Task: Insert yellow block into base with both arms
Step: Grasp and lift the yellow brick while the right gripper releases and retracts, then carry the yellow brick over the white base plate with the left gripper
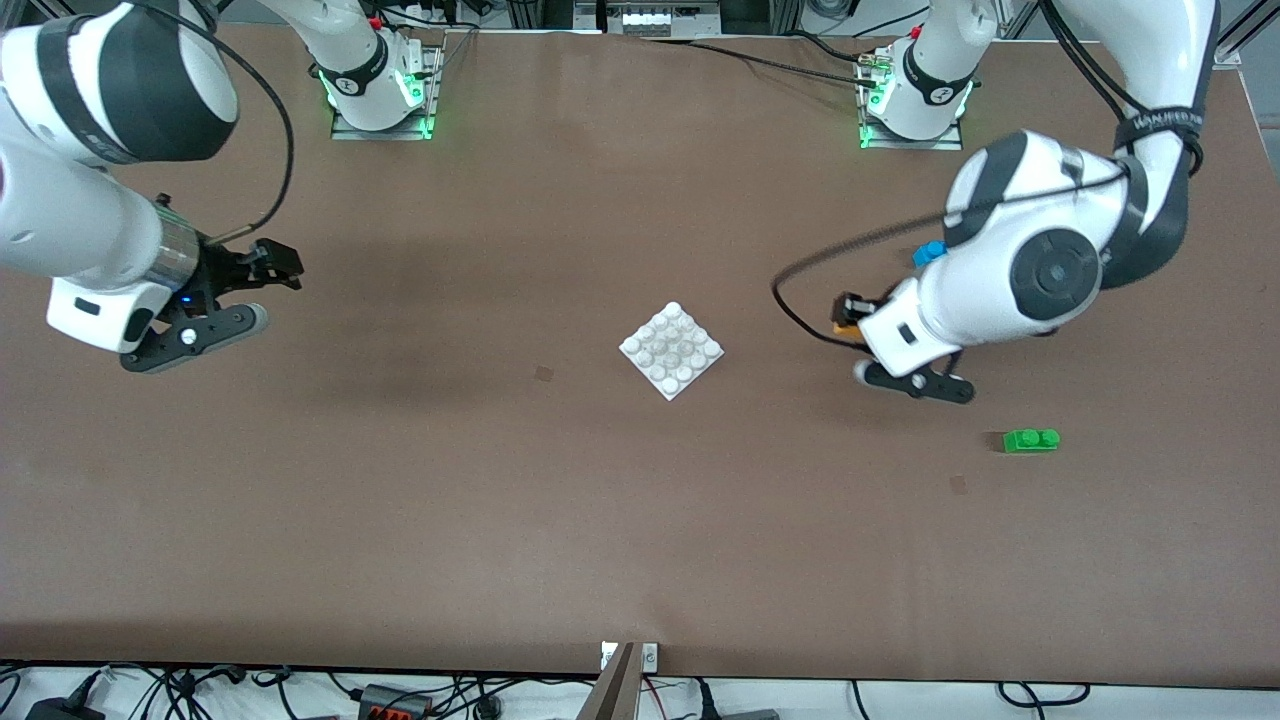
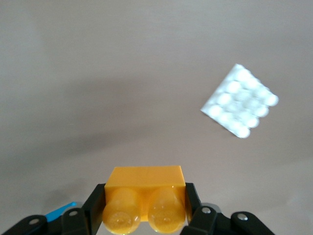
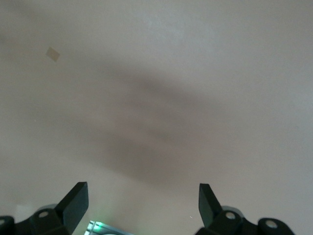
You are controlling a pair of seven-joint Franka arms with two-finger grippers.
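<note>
My left gripper [image 1: 847,316] is shut on the yellow block [image 1: 843,327], held well above the table toward the left arm's end, apart from the base [image 1: 672,350]. In the left wrist view the yellow block [image 2: 145,196] sits between the black fingers [image 2: 95,205] with its two studs facing the camera, and the base [image 2: 240,101] lies farther off. The base is a white square plate with a 4x4 stud grid, lying at mid-table turned like a diamond. My right gripper [image 1: 285,265] is open and empty over bare table at the right arm's end; it also shows in the right wrist view [image 3: 142,200].
A green two-stud brick [image 1: 1030,440] lies nearer the front camera than the left gripper. A blue brick [image 1: 928,253] is partly hidden by the left arm; a sliver of it shows in the left wrist view [image 2: 61,211]. The arm bases [image 1: 380,90] stand along the table's top edge.
</note>
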